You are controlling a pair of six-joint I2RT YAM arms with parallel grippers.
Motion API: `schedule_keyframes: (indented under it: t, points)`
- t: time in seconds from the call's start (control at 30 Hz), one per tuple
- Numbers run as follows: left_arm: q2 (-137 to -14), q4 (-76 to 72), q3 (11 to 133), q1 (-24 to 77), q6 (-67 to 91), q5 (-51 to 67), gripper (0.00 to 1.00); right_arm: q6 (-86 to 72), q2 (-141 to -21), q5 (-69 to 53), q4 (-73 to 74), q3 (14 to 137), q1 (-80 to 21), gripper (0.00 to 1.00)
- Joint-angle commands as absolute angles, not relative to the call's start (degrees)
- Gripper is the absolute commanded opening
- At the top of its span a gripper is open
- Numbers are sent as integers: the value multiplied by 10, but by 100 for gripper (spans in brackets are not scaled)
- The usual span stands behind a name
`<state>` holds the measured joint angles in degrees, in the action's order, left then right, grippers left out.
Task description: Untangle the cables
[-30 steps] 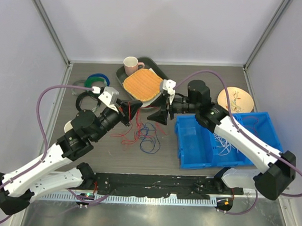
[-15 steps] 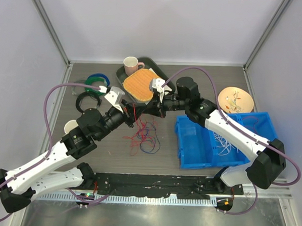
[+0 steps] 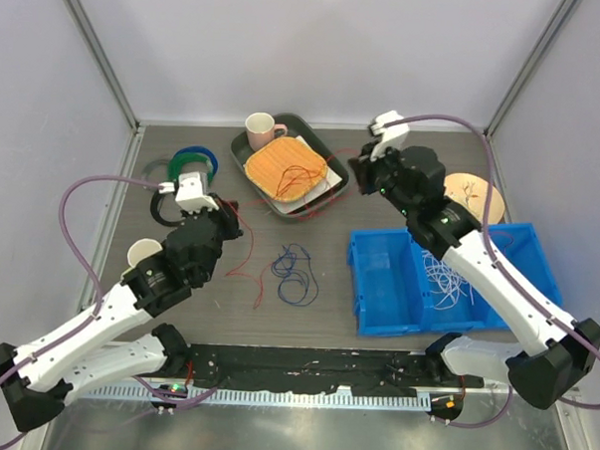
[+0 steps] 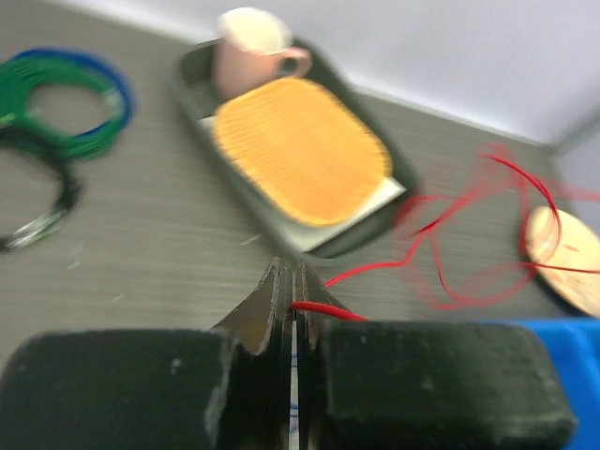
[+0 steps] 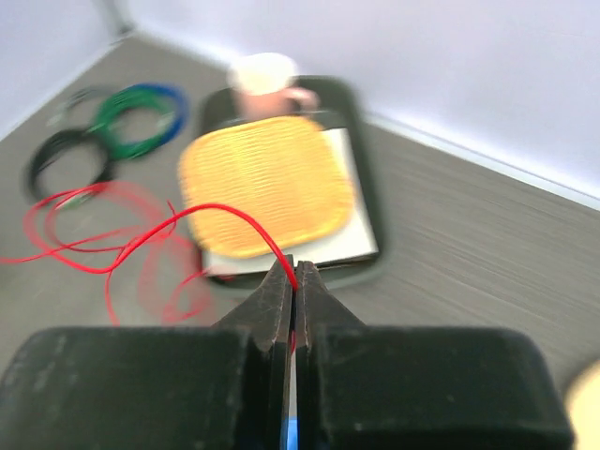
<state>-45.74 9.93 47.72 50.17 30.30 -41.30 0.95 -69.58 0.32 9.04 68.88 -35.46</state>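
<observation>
You have the red cable (image 3: 304, 172) pinched in both pincers: the left gripper (image 4: 293, 291) and the right gripper (image 5: 292, 286) are each closed flat on it. The thin, glossy strand sags between them in loose loops over the ribbed orange mat (image 3: 268, 164). It looks free of the blue cable (image 3: 296, 275), a limp coil on the table. The white cables (image 3: 445, 283) lie bunched in the blue bin (image 3: 355, 277). I judge the red 1 is left to place.

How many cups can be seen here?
2: a pink cup in the tray at the back, a white cup beside the left arm. Others may be hidden.
</observation>
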Motion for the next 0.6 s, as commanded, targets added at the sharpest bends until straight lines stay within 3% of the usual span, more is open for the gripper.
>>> schedule_keyframes:
  t: [0.0, 0.2, 0.33, 0.57]
  points:
    - [-454, 200, 440, 404, 427, -465, 0, -38, -652, 175, 87, 686, -288, 1]
    - [-467, 254, 387, 191, 504, -355, 0, -79, -596, 184, 82, 650, -178, 1]
    - [-482, 266, 385, 135, 508, -316, 0, -80, -565, 176, 66, 632, -163, 1]
    - [-518, 351, 410, 70, 533, -361, 0, -76, -535, 254, 69, 619, -151, 1]
